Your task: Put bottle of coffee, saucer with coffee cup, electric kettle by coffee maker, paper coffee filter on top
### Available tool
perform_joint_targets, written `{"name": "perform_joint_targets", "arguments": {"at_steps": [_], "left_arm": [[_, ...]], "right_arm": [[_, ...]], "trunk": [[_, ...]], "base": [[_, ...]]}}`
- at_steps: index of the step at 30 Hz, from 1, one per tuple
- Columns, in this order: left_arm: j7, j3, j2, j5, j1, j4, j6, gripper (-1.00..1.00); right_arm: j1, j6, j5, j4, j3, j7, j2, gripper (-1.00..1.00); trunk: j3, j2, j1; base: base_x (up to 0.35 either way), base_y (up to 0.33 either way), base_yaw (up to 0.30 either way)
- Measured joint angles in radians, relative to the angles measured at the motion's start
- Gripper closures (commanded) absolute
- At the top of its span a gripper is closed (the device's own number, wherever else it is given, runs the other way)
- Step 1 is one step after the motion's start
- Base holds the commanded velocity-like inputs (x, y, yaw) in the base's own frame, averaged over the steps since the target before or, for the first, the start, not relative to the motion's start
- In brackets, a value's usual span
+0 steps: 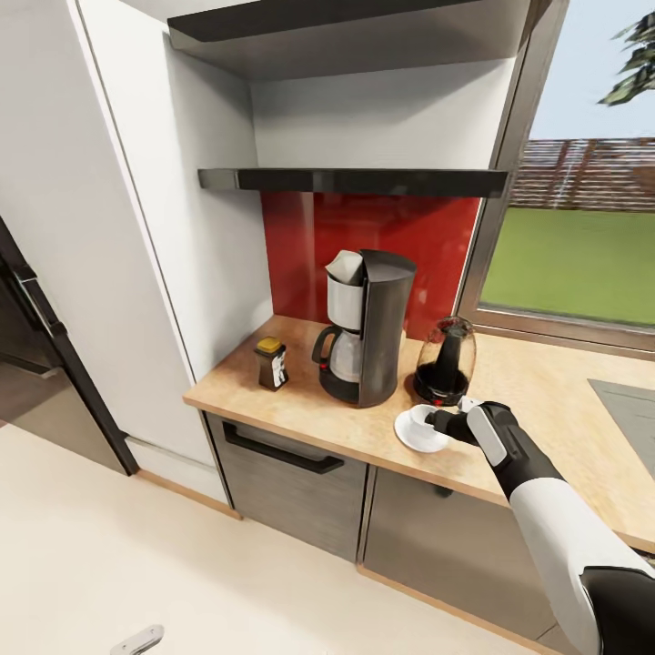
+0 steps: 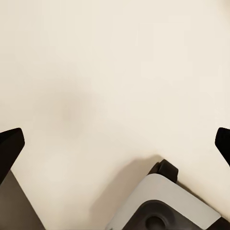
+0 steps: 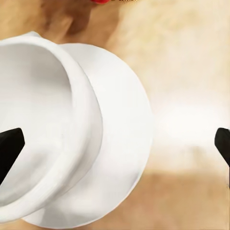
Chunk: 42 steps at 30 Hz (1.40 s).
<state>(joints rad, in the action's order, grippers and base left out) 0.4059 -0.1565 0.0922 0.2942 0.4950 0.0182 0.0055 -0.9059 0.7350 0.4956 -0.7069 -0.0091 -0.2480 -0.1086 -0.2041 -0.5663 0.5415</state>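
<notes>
Coffee cup is sitting upright on the saucer, mouth facing up, on the table at about four o'clock from the coffee maker, in front of the electric kettle. Right tool is hovering at the cup with its fingers spread wide, likely releasing it. Left tool is hanging wide apart over the floor.

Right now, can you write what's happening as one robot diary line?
right gripper: open at cup | cup: on saucer | kettle, coffee jar: beside coffee maker | left gripper: open over floor
</notes>
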Motion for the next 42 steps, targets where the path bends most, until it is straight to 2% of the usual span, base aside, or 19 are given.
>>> {"name": "perform_joint_targets", "arguments": {"at_steps": [23, 32, 42], "left_arm": [[0.0, 0.0, 0.0, 0.0, 0.0, 0.0, 0.0, -1.0], [0.0, 0.0, 0.0, 0.0, 0.0, 0.001, 0.0, -1.0], [0.0, 0.0, 0.0, 0.0, 0.0, 0.001, 0.0, -1.0]], "right_arm": [[0.0, 0.0, -0.001, -0.001, 0.0, -0.001, 0.0, -1.0], [0.0, 0.0, -0.001, 0.0, 0.0, -0.001, 0.0, -1.0], [0.0, 0.0, 0.0, 0.0, 0.0, -0.002, 0.0, -1.0]], "trunk": [[0.0, 0.0, 0.0], [0.016, 0.007, -0.004], [0.064, 0.077, -0.042]], "base": [[0.0, 0.0, 0.0], [0.0, 0.0, 0.0], [0.0, 0.0, 0.0]]}}
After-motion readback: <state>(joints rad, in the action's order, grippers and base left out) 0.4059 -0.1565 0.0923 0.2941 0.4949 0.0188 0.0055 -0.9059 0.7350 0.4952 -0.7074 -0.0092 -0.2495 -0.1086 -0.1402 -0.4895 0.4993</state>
